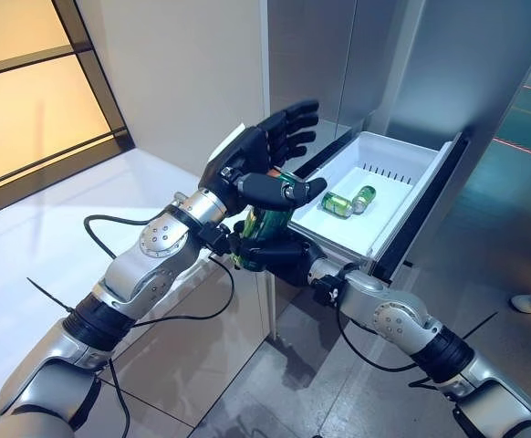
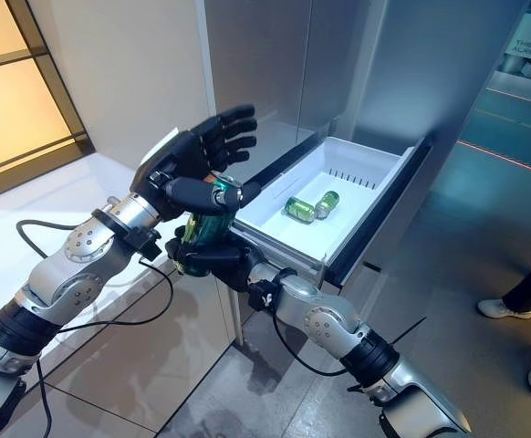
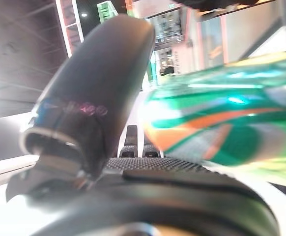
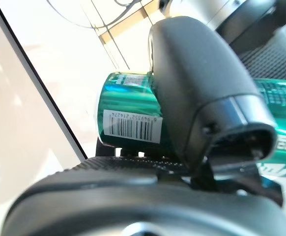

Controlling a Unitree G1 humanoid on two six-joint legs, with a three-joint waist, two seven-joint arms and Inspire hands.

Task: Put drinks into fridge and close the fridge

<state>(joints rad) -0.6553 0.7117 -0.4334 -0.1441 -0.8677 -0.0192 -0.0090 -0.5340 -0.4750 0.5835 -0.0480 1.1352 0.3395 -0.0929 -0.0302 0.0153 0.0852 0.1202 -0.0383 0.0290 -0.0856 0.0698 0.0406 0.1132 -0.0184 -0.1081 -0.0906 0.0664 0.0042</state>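
My right hand (image 1: 282,257) is shut on a green can (image 1: 265,224) and holds it upright just left of the open white fridge drawer (image 1: 402,151). Its own wrist view shows its thumb (image 4: 202,93) wrapped over the can (image 4: 128,113). My left hand (image 1: 267,146) is open above the can, its fingers straight and spread and its thumb lying across the can's top. The left wrist view shows the can (image 3: 221,128) close beside that thumb (image 3: 99,98). Green cans (image 1: 348,203) lie on their sides in the drawer.
The drawer sticks out from the grey fridge front (image 1: 448,64) into the floor space. A white counter (image 1: 56,228) lies to the left under my left arm. A person's shoes (image 2: 498,308) stand on the floor at the right.
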